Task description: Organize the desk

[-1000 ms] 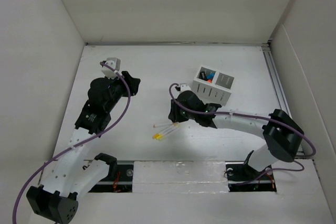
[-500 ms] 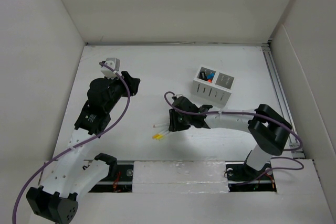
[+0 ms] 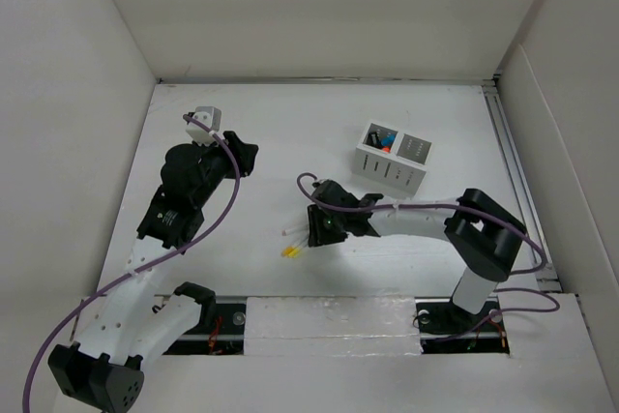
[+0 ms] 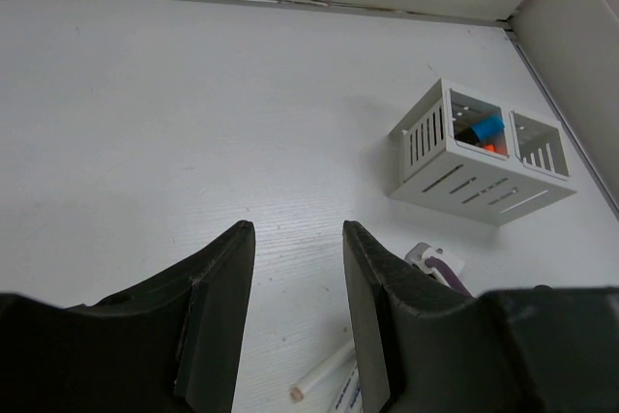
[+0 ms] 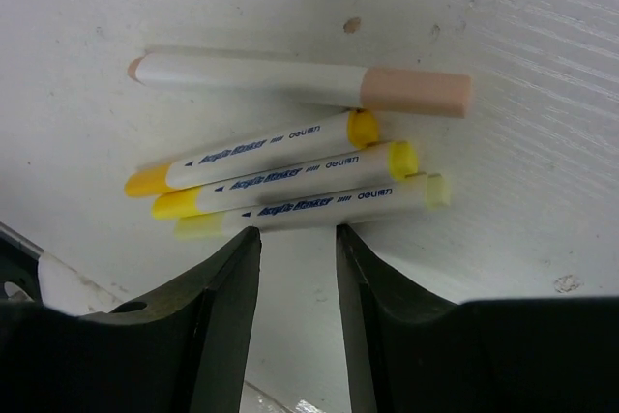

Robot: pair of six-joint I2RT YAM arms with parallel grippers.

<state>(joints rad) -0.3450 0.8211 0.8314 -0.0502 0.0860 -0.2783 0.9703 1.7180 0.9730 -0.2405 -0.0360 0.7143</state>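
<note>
The desk (image 3: 290, 123) spans the whole walled cell beneath both arms. Four markers (image 5: 290, 176) lie side by side near its front middle. My right gripper (image 5: 295, 244) hangs just over them, fingers spread, empty. My left gripper (image 4: 295, 234) hovers well apart, fingers parted, empty. I judge this the marker pickup: next I lower, pinch one marker and carry it to the organizer (image 3: 392, 157).

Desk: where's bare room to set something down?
Free: desk strip along the back wall; the middle between left arm and organizer. Crowded: near centre, right gripper over four markers.
</note>
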